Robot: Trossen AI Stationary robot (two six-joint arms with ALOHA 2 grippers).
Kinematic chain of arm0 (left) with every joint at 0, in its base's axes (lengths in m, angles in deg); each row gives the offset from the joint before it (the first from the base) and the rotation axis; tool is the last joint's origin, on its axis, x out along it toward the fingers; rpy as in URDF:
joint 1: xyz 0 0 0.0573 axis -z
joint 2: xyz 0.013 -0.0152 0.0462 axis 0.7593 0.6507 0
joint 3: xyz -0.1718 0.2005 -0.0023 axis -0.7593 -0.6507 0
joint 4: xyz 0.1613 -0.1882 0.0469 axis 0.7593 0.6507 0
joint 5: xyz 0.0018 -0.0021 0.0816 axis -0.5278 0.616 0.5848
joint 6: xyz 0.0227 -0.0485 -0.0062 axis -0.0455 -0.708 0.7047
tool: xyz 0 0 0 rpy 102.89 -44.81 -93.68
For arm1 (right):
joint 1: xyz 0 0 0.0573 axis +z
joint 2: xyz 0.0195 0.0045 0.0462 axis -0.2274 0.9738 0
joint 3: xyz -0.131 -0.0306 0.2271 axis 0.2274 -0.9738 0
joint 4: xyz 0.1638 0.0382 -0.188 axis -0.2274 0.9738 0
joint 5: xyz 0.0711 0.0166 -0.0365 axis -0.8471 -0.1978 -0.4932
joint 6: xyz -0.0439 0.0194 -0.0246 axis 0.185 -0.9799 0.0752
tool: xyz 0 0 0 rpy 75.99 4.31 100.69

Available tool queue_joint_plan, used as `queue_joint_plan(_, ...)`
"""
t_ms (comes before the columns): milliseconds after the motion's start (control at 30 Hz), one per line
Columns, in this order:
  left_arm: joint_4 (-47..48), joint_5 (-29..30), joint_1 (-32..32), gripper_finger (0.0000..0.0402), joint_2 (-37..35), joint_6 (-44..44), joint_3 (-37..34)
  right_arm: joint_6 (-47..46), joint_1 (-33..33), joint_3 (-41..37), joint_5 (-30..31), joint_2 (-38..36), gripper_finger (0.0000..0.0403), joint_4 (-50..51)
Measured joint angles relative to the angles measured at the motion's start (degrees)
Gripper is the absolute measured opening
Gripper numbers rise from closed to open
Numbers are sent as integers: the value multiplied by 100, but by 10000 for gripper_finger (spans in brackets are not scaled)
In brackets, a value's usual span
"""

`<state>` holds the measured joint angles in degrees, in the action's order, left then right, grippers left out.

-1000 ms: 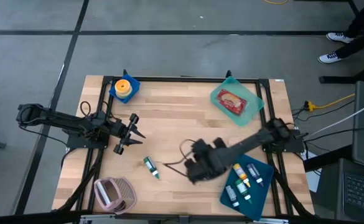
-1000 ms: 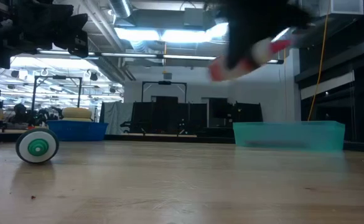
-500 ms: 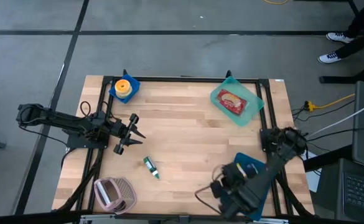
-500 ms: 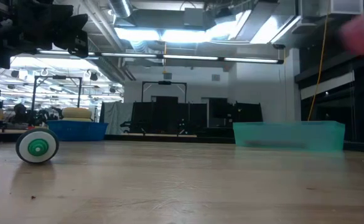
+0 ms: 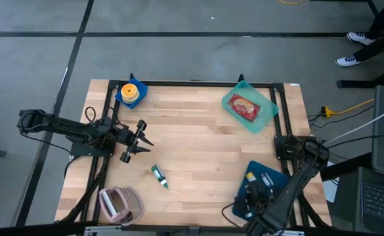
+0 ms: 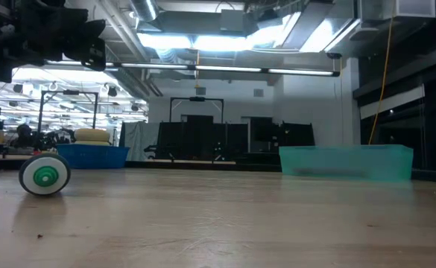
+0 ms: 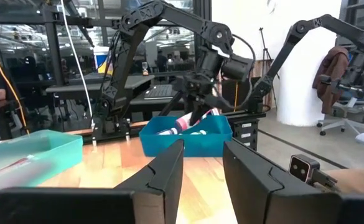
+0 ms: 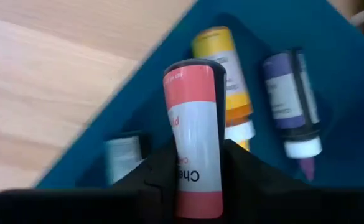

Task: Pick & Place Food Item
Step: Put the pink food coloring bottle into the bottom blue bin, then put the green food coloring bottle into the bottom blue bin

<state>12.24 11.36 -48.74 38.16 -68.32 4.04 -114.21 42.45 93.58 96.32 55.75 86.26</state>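
My right gripper [image 8: 197,180] hangs over the blue bin [image 5: 275,176] at the table's near right corner, shut on a red and white tube [image 8: 194,137]. The left wrist view shows that tube [image 7: 197,119] above the bin [image 7: 188,142]. In the bin lie a yellow bottle [image 8: 222,68], a purple one [image 8: 290,93] and a small pale one [image 8: 124,155]. A green tube [image 5: 160,177] lies on its side on the wood near the table's middle. My left gripper [image 5: 138,139] waits open at the table's left, above the wood. My right gripper pinches the tube's near end [image 8: 197,186] between its two fingers [image 8: 160,171]. The fingers slant down from above, and the tube runs on past the fingertips along them. Its far end [image 8: 193,68] hangs over the bin's floor; whether it touches anything there I cannot tell.
A teal tray [image 5: 267,117] with a red packet of meat stands at the far right. A small blue tray [image 5: 121,98] with an orange item stands at the far left. A pink basket [image 5: 119,203] sits at the near left. Bare wood lies between them.
My right gripper has carried the red and white tube from the table's middle toward the near right corner. It now stands over the blue bin, a little lower, and its wrist has rolled on the way. The left arm has kept still.
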Motion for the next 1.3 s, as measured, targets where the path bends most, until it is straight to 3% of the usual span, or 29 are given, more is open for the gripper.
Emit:
queue_joint_plan(200,27,2,-2,105,-2,2,0,128,18,-321,-496,5,173,-67)
queue_joint_plan(467,44,2,-2,109,0,-22,0,130,29,-341,-402,5,232,-109)
queue_joint_plan(633,41,4,-2,106,-2,-28,0,196,-2,-341,439,5,237,-299)
queue_joint_plan(800,163,18,0,105,-2,-3,0,633,-299,-341,2062,5,237,-1137)
queue_joint_plan(933,942,26,0,109,-1,-26,9,1722,-743,-341,2760,5,232,-2238)
queue_joint_plan(1033,1638,183,0,109,4,-2,33,2784,-1136,-341,2773,5,225,-2956)
queue_joint_plan(1300,2262,92,241,110,0,-8,48,5034,-1945,-340,2625,5,214,-4322)
